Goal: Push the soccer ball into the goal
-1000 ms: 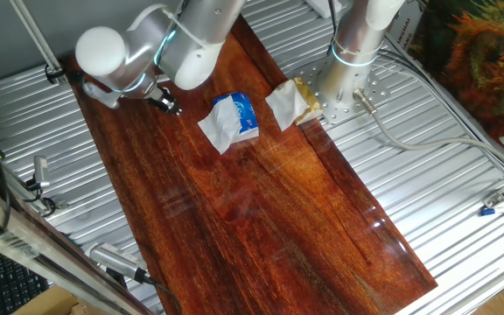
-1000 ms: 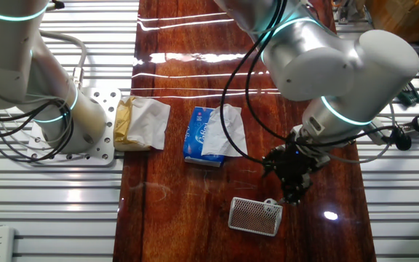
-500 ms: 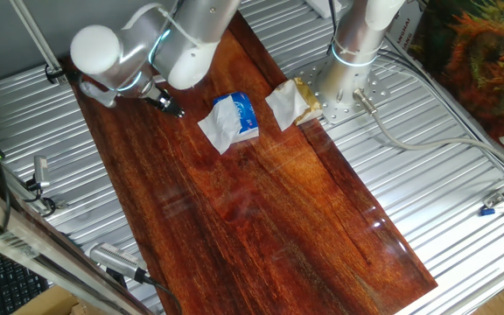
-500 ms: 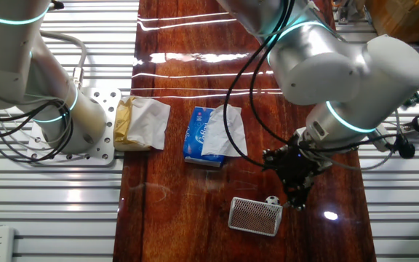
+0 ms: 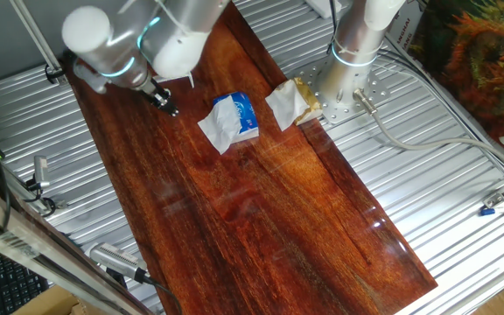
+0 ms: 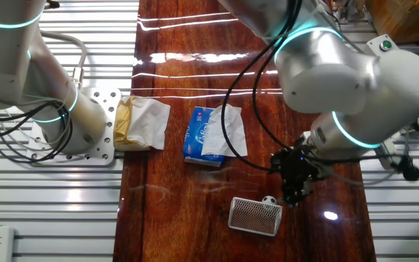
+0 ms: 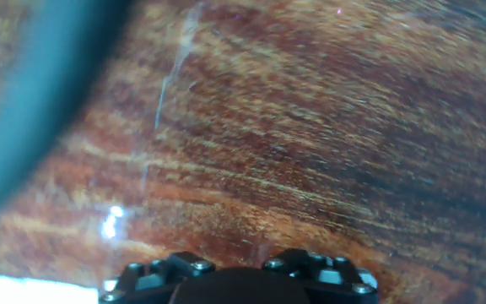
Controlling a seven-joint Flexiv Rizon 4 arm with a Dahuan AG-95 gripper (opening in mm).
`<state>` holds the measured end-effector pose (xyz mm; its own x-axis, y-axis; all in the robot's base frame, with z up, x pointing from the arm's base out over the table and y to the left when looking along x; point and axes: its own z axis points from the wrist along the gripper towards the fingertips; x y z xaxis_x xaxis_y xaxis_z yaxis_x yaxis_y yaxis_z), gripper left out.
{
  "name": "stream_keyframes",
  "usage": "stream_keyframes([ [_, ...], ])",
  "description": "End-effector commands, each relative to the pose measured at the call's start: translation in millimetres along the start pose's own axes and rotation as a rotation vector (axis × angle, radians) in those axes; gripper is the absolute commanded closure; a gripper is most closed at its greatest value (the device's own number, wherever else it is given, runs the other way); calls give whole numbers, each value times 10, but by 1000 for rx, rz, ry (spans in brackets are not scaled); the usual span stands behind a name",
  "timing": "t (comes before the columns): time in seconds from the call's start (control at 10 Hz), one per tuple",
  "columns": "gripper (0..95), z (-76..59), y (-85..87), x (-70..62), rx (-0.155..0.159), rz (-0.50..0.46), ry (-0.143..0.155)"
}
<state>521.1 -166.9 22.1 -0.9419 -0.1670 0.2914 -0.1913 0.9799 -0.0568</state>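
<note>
In the other fixed view the soccer ball [image 6: 268, 200], tiny and white with black patches, rests against the upper right corner of the goal [image 6: 254, 216], a small white-grey frame with a mesh face lying on the wooden board. My gripper [image 6: 294, 199] points down just right of the ball, its dark fingers drawn together into one narrow tip with nothing held. In the one fixed view the gripper [image 5: 168, 106] reaches the board at the upper left, and my arm hides the ball and part of the goal. The hand view is blurred wood, with no ball or goal in it.
A blue packet [image 6: 206, 136] with white tissue lies mid-board, also visible as the blue packet [image 5: 238, 116]. Crumpled white-and-tan paper [image 6: 142, 124] sits beside a second arm's base [image 6: 78, 124]. Ribbed metal flanks the board [image 6: 195, 218]. A teal blur [image 7: 32, 93] fills the hand view's upper left.
The arm's upper body has swung a little outward, and the gripper tip has shifted slightly beside the ball. The ball has stayed against the goal's corner, nudged barely left.
</note>
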Motion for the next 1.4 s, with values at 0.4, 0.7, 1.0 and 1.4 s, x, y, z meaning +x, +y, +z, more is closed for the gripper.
stream_keyframes([
  [0.4,950,-81,25,-57,-96,210,-22],
  [0.7,950,-49,8,-85,-97,290,-27],
  [1.0,950,17,-24,-142,-100,338,-43],
  [1.4,950,51,-35,-139,-98,364,-4],
])
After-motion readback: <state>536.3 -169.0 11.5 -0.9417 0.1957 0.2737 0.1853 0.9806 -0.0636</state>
